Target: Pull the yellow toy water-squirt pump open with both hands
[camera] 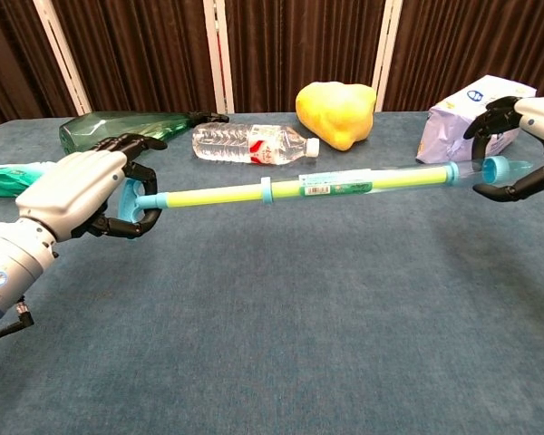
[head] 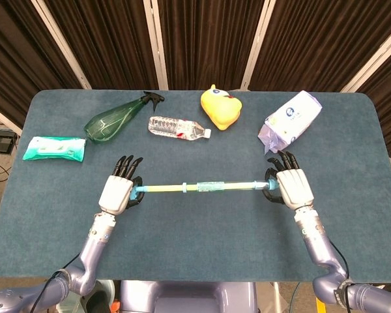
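The yellow squirt pump is stretched out level above the table, a yellow rod running into a clear tube with blue ends. My left hand grips the blue handle at the rod's left end. At the tube's right end, my right hand holds the blue nozzle, fingers curled around it. Both hands are lifted off the blue cloth.
Along the back lie a green spray bottle, a clear water bottle, a yellow duck toy and a white tissue pack. A green wipes packet sits at far left. The table's front edge is near my arms.
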`<state>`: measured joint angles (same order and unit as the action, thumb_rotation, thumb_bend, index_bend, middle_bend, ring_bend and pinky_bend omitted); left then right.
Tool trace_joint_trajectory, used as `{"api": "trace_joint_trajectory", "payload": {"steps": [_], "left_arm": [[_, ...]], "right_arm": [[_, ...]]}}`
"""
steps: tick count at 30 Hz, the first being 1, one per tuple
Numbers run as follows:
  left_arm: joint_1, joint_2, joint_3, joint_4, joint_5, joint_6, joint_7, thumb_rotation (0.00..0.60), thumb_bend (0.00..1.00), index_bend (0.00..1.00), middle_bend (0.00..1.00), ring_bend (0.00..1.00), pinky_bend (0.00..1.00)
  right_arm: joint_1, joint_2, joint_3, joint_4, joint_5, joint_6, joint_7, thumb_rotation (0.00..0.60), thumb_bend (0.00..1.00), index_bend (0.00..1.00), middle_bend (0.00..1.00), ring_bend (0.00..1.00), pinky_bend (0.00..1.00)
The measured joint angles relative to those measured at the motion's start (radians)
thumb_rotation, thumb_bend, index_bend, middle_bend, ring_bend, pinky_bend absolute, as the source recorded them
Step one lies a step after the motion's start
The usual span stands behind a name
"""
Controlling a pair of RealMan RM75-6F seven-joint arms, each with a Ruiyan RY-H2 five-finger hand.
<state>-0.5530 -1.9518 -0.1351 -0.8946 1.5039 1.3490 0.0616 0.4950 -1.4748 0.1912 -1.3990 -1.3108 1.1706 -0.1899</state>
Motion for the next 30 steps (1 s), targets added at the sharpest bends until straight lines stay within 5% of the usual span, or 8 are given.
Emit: {"api": "trace_joint_trajectory", "payload": {"steps": [30], "left_arm": [[0.104, 0.152, 0.076, -0.103, 0.058, 0.111, -0.033, 0.6, 0.54, 0.67, 0.09, 0.0, 0.05]], "right_arm": [[-0.029, 0.052, 0.024, 0.071, 0.064, -0.003, 0.067, 0.6, 0.45, 0.93, 0.25, 0.05, 0.0]]}}
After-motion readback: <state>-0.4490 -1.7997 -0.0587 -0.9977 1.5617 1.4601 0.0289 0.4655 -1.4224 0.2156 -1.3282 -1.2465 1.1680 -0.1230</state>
